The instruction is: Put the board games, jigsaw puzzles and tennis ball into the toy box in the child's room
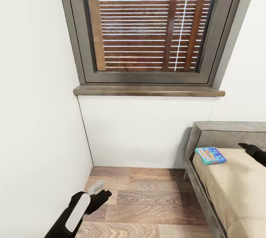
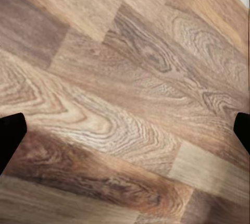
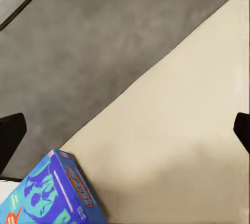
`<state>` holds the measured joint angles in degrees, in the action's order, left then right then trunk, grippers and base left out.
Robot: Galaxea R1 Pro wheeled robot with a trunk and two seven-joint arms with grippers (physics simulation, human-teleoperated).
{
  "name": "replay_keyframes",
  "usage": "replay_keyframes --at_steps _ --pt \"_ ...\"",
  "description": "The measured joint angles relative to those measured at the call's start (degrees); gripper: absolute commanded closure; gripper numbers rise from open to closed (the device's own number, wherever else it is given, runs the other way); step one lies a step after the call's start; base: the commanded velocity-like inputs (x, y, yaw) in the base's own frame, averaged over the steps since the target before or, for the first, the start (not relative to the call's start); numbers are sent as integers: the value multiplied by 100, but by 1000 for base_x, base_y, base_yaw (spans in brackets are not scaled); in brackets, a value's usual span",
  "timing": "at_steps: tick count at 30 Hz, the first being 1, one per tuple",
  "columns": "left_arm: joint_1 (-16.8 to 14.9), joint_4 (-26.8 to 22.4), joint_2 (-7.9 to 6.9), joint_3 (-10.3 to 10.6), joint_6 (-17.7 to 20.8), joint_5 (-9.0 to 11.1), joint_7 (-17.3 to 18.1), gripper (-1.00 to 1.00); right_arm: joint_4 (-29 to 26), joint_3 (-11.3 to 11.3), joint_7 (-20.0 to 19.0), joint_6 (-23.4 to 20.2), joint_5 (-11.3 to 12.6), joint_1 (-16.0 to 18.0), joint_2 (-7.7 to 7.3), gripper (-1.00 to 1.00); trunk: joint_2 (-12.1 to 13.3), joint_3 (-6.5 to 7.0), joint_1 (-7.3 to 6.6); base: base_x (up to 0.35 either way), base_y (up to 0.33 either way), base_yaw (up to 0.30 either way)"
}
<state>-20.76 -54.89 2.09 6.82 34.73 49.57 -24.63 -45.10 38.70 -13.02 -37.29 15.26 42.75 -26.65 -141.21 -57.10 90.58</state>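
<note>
Blue board game (image 1: 210, 155) flat on bed (image 1: 236, 193), long axis across, right end effector (image 3: 125, 130) spread wide, empty.

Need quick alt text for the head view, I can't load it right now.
A small blue board game lies on the beige bed at lower right, with the right gripper hovering beside it. The left gripper hangs over the wood floor at lower left, below a window.

Bright, even daylight from the window (image 1: 147, 27); soft, slightly blurred renders.
</note>
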Motion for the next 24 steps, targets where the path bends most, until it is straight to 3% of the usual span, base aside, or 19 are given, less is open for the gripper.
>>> replay_keyframes --at_steps 1,4,5,8,11,13,14,15,17,18,19,24 --pt "-4 32 12 -2 -33 -89 216 -100 -554 87 -7 -131 228 -310 5 -100 0 0 0 0 0 0" --pt "-47 196 43 -9 -207 -171 679 -100 -1448 182 -101 -270 608 -765 17 -100 0 0 0 0 0 0" --pt "-255 549 88 -15 -380 -196 1235 -100 -2234 257 -346 -323 926 -1176 10 -100 -1 0 0 0 0 0" --pt "-716 1200 179 -17 -500 -218 1862 -100 -3045 435 -593 -357 1122 -1536 6 -100 0 0 0 0 0 0" --pt "-1591 2537 337 -16 -716 -143 2682 -100 -4137 793 -772 -460 1257 -1794 -9 -100 0 1 -1 0 0 0" --pt "-1843 2911 371 -16 -860 -149 3003 -100 -4362 950 -806 -585 1274 -1841 -67 -100 0 0 0 0 0 0" --pt "-1981 3163 384 -24 -986 -150 3293 -100 -4497 1063 -829 -736 1292 -1872 -177 -100 0 0 0 0 0 0" --pt "-1968 3441 363 -50 -1153 -158 3796 -100 -4658 1127 -967 -931 1318 -1916 -414 -100 0 0 0 0 0 0" --pt "-1924 3518 359 -50 -1222 -155 3979 -100 -4711 963 -1048 -990 1304 -1939 -501 -100 0 0 0 0 0 0" --pt "-1896 3554 357 -45 -1260 -156 4075 -100 -4735 562 -1088 -1021 1298 -1950 -565 -100 1 0 1 0 0 -42" --pt "-1892 3559 357 -44 -1266 -157 4092 -100 -4739 474 -1097 -1021 1279 -1951 -577 -100 0 0 0 0 0 -86" --pt "-1887 3561 368 -24 -1274 -200 4118 -100 -4742 360 -1114 -1023 1269 -1956 -602 -100 0 0 0 0 240 -274"
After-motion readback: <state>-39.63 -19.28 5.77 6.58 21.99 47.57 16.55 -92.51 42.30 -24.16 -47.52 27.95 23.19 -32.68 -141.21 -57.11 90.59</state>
